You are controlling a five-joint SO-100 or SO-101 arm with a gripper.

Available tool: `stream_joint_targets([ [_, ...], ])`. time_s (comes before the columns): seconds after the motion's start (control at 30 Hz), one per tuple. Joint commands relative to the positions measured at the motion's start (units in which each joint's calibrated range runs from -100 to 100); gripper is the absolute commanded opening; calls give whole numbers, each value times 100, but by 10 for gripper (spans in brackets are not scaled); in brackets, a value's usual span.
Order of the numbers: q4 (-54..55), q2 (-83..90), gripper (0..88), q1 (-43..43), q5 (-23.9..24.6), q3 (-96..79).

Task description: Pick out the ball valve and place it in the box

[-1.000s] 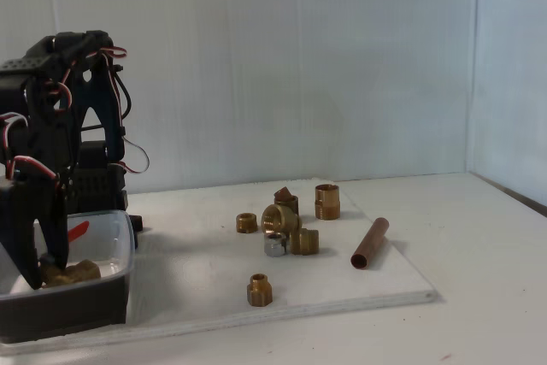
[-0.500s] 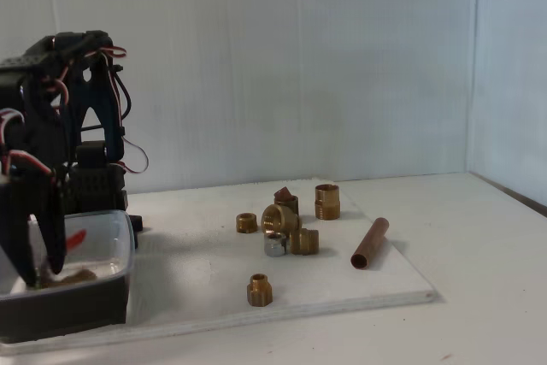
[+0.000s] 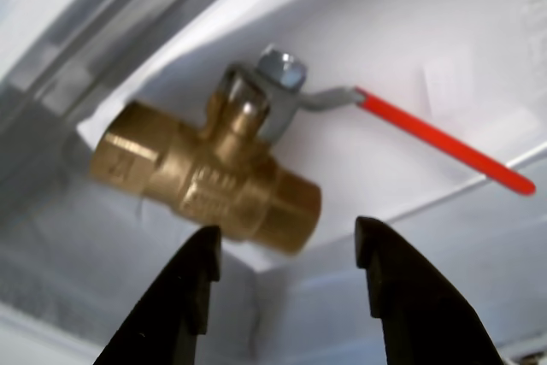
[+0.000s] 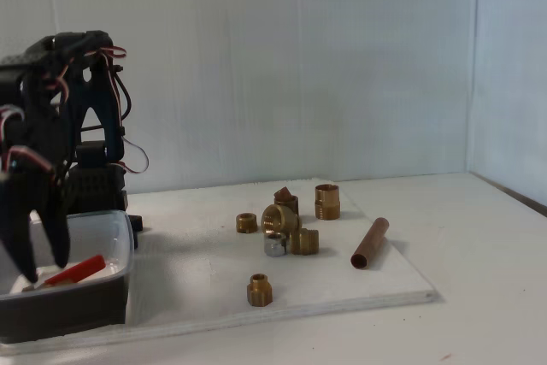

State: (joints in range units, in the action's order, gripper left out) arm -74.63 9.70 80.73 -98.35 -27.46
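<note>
Worktop [image 4: 479, 314] white, white board [image 4: 342, 284] and walls; brass fittings [image 4: 286, 232] and copper pipe [image 4: 369, 243] well right of box [image 4: 115, 250]; ball valve [image 3: 209, 173] lies inside, fingers [image 3: 286, 279] spread apart, empty, above it

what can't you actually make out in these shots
- Ball valve body: in the fixed view the box wall and the gripper hide it; just the red handle shows there.
- Lettering cast on the valve body: blurred in the wrist view, unreadable.
- Gripper fingers: bases cut off by the wrist view's bottom edge.
- Clustered brass fittings: overlapping and too small in the fixed view to tell their types.
</note>
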Motion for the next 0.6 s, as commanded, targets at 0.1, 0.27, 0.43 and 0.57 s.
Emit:
stream_joint_targets([
  [0.1, -875, 891, 167, -560, 135, 986],
  [0.27, -1564, 1561, 167, -1173, 663, 1167],
  [0.43, -2072, 2154, 166, -2280, 1983, 1104],
  [0.57, -2063, 2324, 166, -3601, 3422, 1031],
])
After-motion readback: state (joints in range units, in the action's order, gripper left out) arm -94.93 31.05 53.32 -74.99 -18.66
